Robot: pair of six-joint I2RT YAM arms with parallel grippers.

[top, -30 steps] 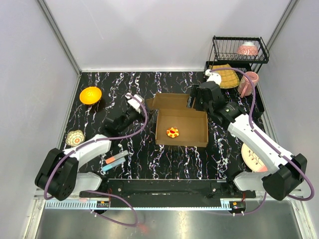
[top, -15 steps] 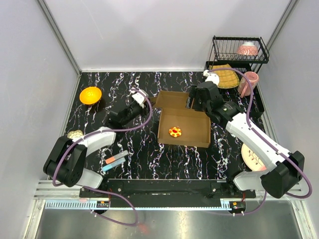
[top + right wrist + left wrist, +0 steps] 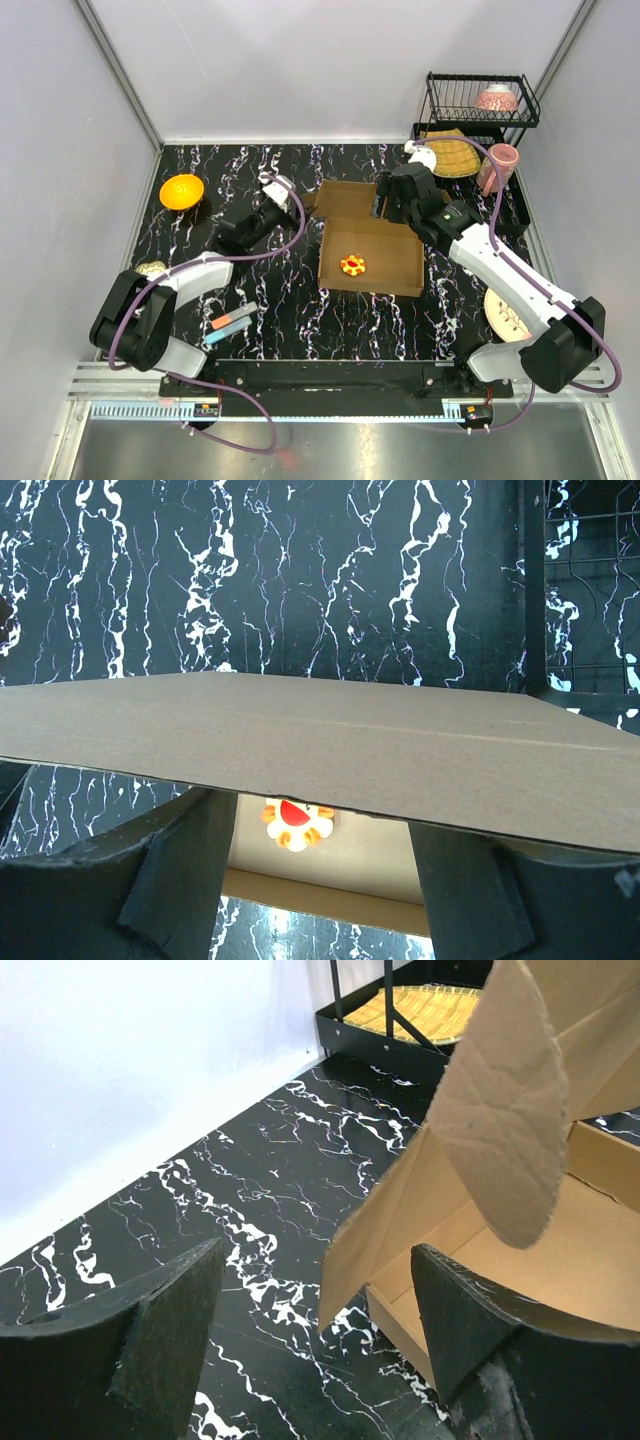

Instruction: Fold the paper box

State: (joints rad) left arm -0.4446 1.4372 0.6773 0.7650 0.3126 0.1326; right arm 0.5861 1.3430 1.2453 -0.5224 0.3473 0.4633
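We see the paper box [image 3: 367, 250] open on the table [image 3: 225, 165], small toy [image 3: 347, 265] inside. L gripper [image 3: 318, 1260] just left of box, fingers spread. R gripper [image 3: 315, 815] at box's back flap, fingers spread too.

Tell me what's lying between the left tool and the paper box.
Nothing but bare black marbled table. The left wrist view shows it: the open left tool faces a raised flap of the paper box, with no object in the gap.

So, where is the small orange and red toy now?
In the top view, the toy lies inside the open paper box, toward its left side, at the middle of the table.
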